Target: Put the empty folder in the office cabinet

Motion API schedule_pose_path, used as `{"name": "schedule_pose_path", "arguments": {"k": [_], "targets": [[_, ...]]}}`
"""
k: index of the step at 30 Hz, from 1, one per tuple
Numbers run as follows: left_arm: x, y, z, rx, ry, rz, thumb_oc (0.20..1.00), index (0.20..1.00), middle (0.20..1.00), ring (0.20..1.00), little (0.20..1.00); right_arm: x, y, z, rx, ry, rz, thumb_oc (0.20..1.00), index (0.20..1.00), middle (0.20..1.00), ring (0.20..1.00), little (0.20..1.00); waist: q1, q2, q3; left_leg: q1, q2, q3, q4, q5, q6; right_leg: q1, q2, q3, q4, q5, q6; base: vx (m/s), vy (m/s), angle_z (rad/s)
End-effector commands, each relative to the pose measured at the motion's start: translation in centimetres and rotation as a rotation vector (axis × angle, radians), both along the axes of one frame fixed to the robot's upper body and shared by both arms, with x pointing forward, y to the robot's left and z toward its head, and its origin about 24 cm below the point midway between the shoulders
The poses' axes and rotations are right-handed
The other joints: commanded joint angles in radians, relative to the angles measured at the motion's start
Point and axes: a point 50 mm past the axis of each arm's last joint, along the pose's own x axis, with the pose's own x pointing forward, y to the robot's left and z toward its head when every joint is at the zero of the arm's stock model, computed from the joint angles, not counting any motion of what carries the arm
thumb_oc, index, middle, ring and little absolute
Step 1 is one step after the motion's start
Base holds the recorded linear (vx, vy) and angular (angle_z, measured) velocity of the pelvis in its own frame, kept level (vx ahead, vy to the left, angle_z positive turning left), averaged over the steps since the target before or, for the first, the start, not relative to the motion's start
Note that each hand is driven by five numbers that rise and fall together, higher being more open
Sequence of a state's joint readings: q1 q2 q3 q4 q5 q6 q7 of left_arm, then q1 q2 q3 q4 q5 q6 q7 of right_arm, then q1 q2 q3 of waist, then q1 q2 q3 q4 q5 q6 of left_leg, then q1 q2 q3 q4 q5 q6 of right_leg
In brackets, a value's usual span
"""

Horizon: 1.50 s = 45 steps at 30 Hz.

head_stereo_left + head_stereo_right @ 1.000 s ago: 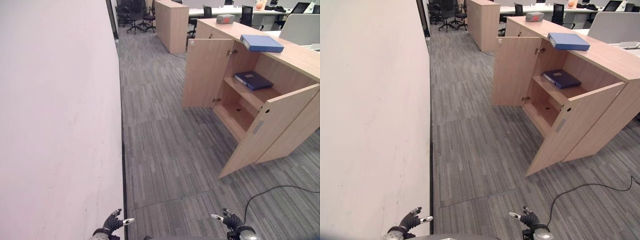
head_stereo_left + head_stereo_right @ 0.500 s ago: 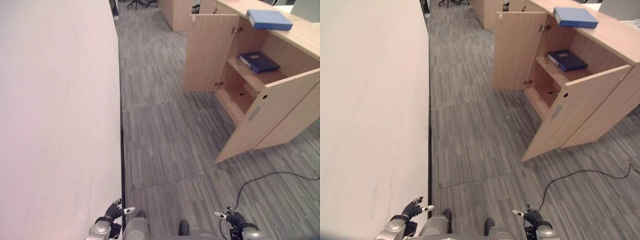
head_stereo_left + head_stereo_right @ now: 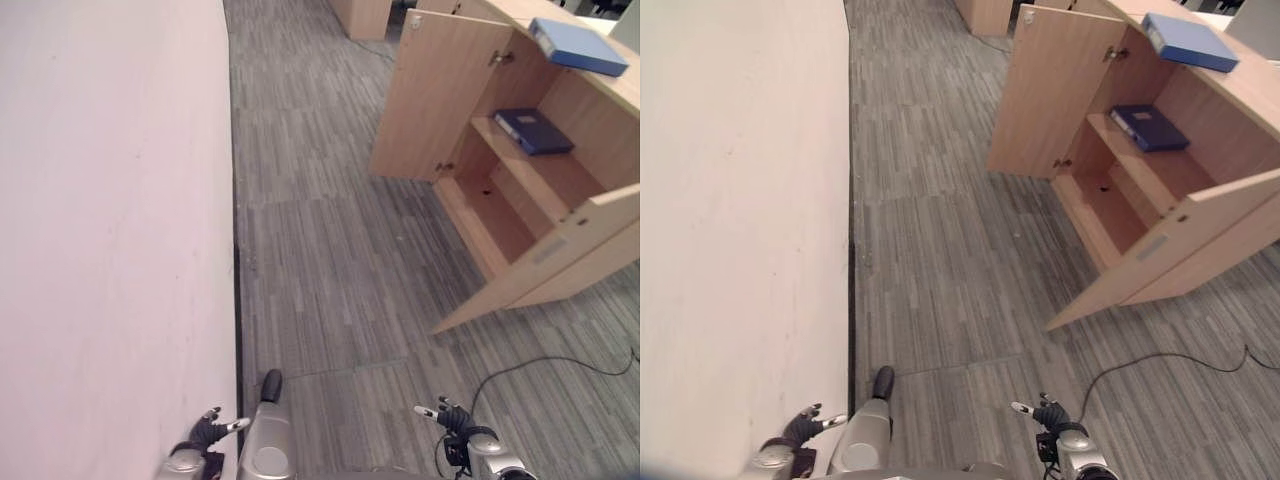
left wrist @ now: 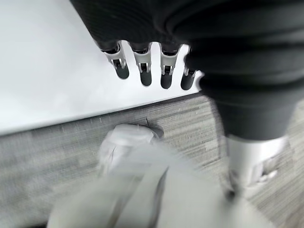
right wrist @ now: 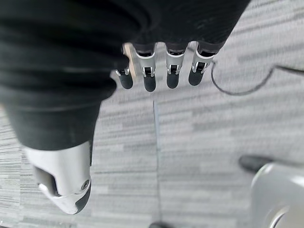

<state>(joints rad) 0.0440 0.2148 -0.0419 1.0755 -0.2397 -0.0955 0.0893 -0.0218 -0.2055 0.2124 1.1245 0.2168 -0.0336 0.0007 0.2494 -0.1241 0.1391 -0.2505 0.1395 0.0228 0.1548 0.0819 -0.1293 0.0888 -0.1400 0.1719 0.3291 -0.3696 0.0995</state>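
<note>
Two blue folders lay in sight, and neither was in a hand: a lighter blue folder (image 3: 579,47) lay flat on the cabinet's top surface (image 3: 620,90), toward two o'clock, and a darker folder (image 3: 534,131) already rested on the upper shelf (image 3: 540,180) inside the office cabinet (image 3: 520,200). Both cabinet doors stood open, the far door (image 3: 440,95) swung out toward the aisle and the near door (image 3: 560,260) angled across the carpet. Low at seven o'clock, the left hand (image 3: 212,432) hung close to the pale wall (image 3: 110,230) with its fingers loosely extended and nothing between them; its wrist view showed the fingertips (image 4: 145,76) hanging free above the floor (image 3: 320,250). At five o'clock the right hand (image 3: 447,417) was likewise relaxed and empty, fingertips (image 5: 149,81) pointing down at bare carpet. Well apart from both hands, the lighter folder lay up and to the right, its long axis running roughly along the cabinet top, slanting from ten to four o'clock. By my reading the right hand was the nearer one, so the approach had to close that gap first.
</note>
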Motion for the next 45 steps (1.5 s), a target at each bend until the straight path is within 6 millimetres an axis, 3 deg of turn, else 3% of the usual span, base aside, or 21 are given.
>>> {"name": "schedule_pose_path", "arguments": {"k": [1, 3, 4, 7, 8, 10, 11, 12, 13, 19, 21, 22, 23, 24, 25, 27, 29, 31, 35, 41, 45], "targets": [[3.3, 4.4, 2.8, 0.166, -0.072, -0.22, 1.0, 1.0, 1.0, 1.0, 1.0, 5.4, -2.5, 3.1, -0.051, -0.219, 0.004, 1.0, 1.0, 1.0, 1.0, 1.0, -0.064, 0.066, 0.031, -0.068, -0.031, 0.002, -0.07, 0.05, 0.102, 0.054, 0.045, -0.049, 0.218, 0.53, 0.138, 0.33, 0.271, 0.22], [3.5, 4.3, 2.9, 0.166, -0.079, -0.221, 1.0, 1.0, 1.0, 1.0, 1.0, 5.8, -2.4, 3.3, -0.05, -0.233, 0.004, 1.0, 1.0, 1.0, 1.0, 1.0, -0.08, 0.087, 0.044, -0.032, -0.031, -0.004, -0.079, 0.033, 0.119, -0.008, 0.071, -0.068, 0.306, 0.514, 0.141, 0.47, 0.34, 0.29], [3.7, 4.2, 2.9, 0.163, -0.088, -0.223, 1.0, 1.0, 1.0, 1.0, 1.0, 6.0, -2.4, 3.5, -0.04, -0.253, -0.007, 1.0, 1.0, 1.0, 1.0, 1.0, -0.156, 0.139, 0.079, 0.131, -0.068, -0.037, -0.122, -0.02, 0.144, -0.188, 0.128, -0.144, 0.373, 0.375, 0.107, 0.74, 0.425, 0.29], [4.0, 3.9, 3.1, 0.157, -0.102, -0.236, 1.0, 1.0, 1.0, 1.0, 1.0, 5.8, -2.7, 3.6, -0.044, -0.257, -0.024, 1.0, 1.0, 1.0, 1.0, 1.0, -0.184, 0.149, 0.09, 0.203, -0.081, -0.041, -0.147, -0.047, 0.14, -0.221, 0.098, -0.227, 0.229, 0.308, 0.085, 0.54, 0.128, 0.4], [4.3, 3.5, 3.1, 0.153, -0.114, -0.261, 1.0, 1.0, 1.0, 1.0, 1.0, 5.5, -3.3, 3.6, -0.056, -0.25, -0.039, 1.0, 1.0, 1.0, 1.0, 1.0, -0.204, 0.148, 0.081, 0.253, -0.1, -0.048, -0.173, -0.073, 0.13, -0.269, 0.078, -0.263, 0.06, 0.301, 0.061, 0.54, -0.058, 0.19], [4.6, 3.2, 3.2, 0.151, -0.122, -0.275, 1.0, 1.0, 1.0, 1.0, 1.0, 5.2, -3.6, 3.5, -0.064, -0.239, -0.05, 1.0, 1.0, 1.0, 1.0, 1.0, -0.224, 0.147, 0.086, 0.309, -0.112, -0.067, -0.198, -0.097, 0.125, -0.272, 0.07, -0.271, -0.049, 0.32, 0.059, 0.56, -0.078, 0.33], [5.2, 2.8, 3.4, 0.152, -0.14, -0.293, 1.0, 1.0, 1.0, 1.0, 1.0, 4.6, -4.0, 3.2, -0.073, -0.216, -0.068, 1.0, 1.0, 1.0, 1.0, 1.0, -0.253, 0.147, 0.081, 0.375, -0.121, -0.083, -0.218, -0.141, 0.113, -0.296, 0.053, -0.277, -0.208, 0.377, 0.065, 0.38, -0.069, 0.46], [5.2, 2.8, 3.4, 0.151, -0.14, -0.293, 1.0, 1.0, 1.0, 1.0, 1.0, 4.6, -4.1, 3.2, -0.073, -0.216, -0.068, 1.0, 1.0, 1.0, 1.0, 1.0, -0.253, 0.148, 0.084, 0.378, -0.12, -0.083, -0.219, -0.141, 0.113, -0.293, 0.054, -0.278, -0.209, 0.378, 0.065, 0.75, -0.177, 0.53], [5.8, 2.4, 3.5, 0.153, -0.155, -0.308, 1.0, 1.0, 1.0, 1.0, 1.0, 3.7, -4.4, 2.8, -0.079, -0.181, -0.091, 1.0, 1.0, 1.0, 1.0, 1.0, -0.285, 0.151, 0.077, 0.449, -0.109, -0.094, -0.229, -0.194, 0.094, -0.355, 0.01, -0.315, -0.311, 0.44, 0.089, 0.41, -0.107, 0.34], [5.3, 1.6, 3.1, 0.135, -0.153, -0.338, 1.0, 1.0, 1.0, 1.0, 1.0, 0.9, -5.6, 1.9, -0.107, -0.094, -0.12, 1.0, 1.0, 1.0, 1.0, 1.0, -0.334, 0.163, 0.048, 0.579, -0.074, -0.079, -0.192, -0.303, 0.056, -0.353, -0.059, -0.416, -0.339, 0.513, 0.103, 0.54, -0.199, 0.12], [4.9, 0.9, 2.9, 0.112, -0.151, -0.342, 1.0, 1.0, 1.0, 1.0, 1.0, 0.4, -6.4, 2.0, -0.124, -0.08, -0.131, 1.0, 1.0, 1.0, 1.0, 1.0, -0.353, 0.193, 0.036, 0.586, -0.042, -0.054, -0.132, -0.288, 0.03, -0.322, -0.051, -0.452, -0.33, 0.528, 0.089, 0.49, -0.19, -0.06], [4.7, 0.5, 2.7, 0.099, -0.149, -0.34, 1.0, 1.0, 1.0, 1.0, 1.0, -0.1, -7.1, 2.1, -0.139, -0.066, -0.141, 1.0, 1.0, 1.0, 1.0, 1.0, -0.372, 0.219, 0.024, 0.557, -0.015, -0.027, -0.018, -0.213, -0.011, -0.282, -0.028, -0.45, -0.343, 0.51, 0.069, 0.27, -0.133, -0.15], [4.7, 0.5, 2.7, 0.098, -0.149, -0.34, 1.0, 1.0, 1.0, 1.0, 1.0, -0.1, -7.1, 2.1, -0.14, -0.066, -0.141, 1.0, 1.0, 1.0, 1.0, 1.0, -0.372, 0.221, 0.024, 0.556, -0.012, -0.027, -0.014, -0.216, -0.013, -0.28, -0.025, -0.451, -0.345, 0.51, 0.068, 0.45, -0.284, -0.27], [5.0, 0.3, 2.8, 0.077, -0.166, -0.31, 1.0, 1.0, 1.0, 1.0, 1.0, 0.1, -7.8, 2.3, -0.156, -0.073, -0.168, 1.0, 1.0, 1.0, 1.0, 1.0, -0.37, 0.225, 0.047, 0.439, -0.002, -0.022, 0.246, -0.068, -0.057, -0.218, -0.01, -0.45, -0.361, 0.482, 0.035, 0.18, -0.159, -0.31], [5.0, 0.3, 2.8, 0.078, -0.166, -0.31, 1.0, 1.0, 1.0, 1.0, 1.0, 0.2, -7.8, 2.3, -0.155, -0.074, -0.168, 1.0, 1.0, 1.0, 1.0, 1.0, -0.373, 0.219, 0.044, 0.432, -0.008, -0.027, 0.245, -0.063, -0.056, -0.222, -0.017, -0.453, -0.36, 0.483, 0.036, 0.27, -0.23, -0.51], [5.4, 0.4, 3.1, 0.067, -0.195, -0.283, 1.0, 1.0, 1.0, 1.0, 1.0, 0.7, -8.4, 2.8, -0.168, -0.097, -0.187, 1.0, 1.0, 1.0, 1.0, 1.0, -0.371, 0.19, 0.078, 0.366, -0.021, 0.003, 0.448, 0.02, -0.076, -0.177, -0.02, -0.433, -0.355, 0.449, -0.006, 0.26, -0.185, -0.66], [5.4, 0.8, 3.1, 0.074, -0.192, -0.259, 1.0, 1.0, 1.0, 1.0, 1.0, 0.9, -8.7, 2.9, -0.177, -0.092, -0.19, 1.0, 1.0, 1.0, 1.0, 1.0, -0.351, 0.156, 0.095, 0.312, -0.012, 0.078, 0.545, 0.032, -0.06, -0.117, -0.007, -0.384, -0.349, 0.392, -0.036, 0.41, -0.204, -0.73], [5.3, 0.6, 3.0, 0.07, -0.188, -0.257, 1.0, 1.0, 1.0, 1.0, 1.0, 0.8, -8.8, 2.9, -0.182, -0.086, -0.189, 1.0, 1.0, 1.0, 1.0, 1.0, -0.331, 0.155, 0.103, 0.274, -0.023, 0.081, 0.571, 0.001, -0.046, -0.095, 0.005, -0.354, -0.343, 0.374, -0.043, 0.38, -0.08, -1.17], [4.6, 0.7, 2.7, 0.067, -0.17, -0.251, 1.0, 1.0, 1.0, 1.0, 1.0, -0.1, -9.0, 2.7, -0.173, -0.071, -0.217, 1.0, 1.0, 1.0, 1.0, 1.0, -0.289, 0.143, 0.107, 0.135, -0.004, 0.074, 0.438, 0.007, -0.014, -0.001, 0.014, -0.269, -0.327, 0.314, -0.043, 0.38, 0.013, -0.84], [4.3, 0.3, 2.5, 0.06, -0.151, -0.285, 1.0, 1.0, 1.0, 1.0, 1.0, -2.4, -9.6, 2.2, -0.177, -0.023, -0.269, 1.0, 1.0, 1.0, 1.0, 1.0, -0.264, 0.205, 0.133, 0.125, 0.107, -0.056, -0.095, 0.112, -0.022, 0.081, 0.069, -0.142, -0.187, 0.148, -0.032, 0.41, 0.161, -0.66], [4.0, 0.5, 2.3, 0.062, -0.133, -0.277, 1.0, 1.0, 1.0, 1.0, 1.0, -2.8, -9.3, 2.0, -0.168, -0.01, -0.271, 1.0, 1.0, 1.0, 1.0, 1.0, -0.254, 0.2, 0.133, 0.077, 0.116, -0.15, -0.186, 0.115, -0.02, 0.107, 0.095, -0.03, -0.135, 0.095, -0.041, 0.41, 0.105, -0.57]]}}
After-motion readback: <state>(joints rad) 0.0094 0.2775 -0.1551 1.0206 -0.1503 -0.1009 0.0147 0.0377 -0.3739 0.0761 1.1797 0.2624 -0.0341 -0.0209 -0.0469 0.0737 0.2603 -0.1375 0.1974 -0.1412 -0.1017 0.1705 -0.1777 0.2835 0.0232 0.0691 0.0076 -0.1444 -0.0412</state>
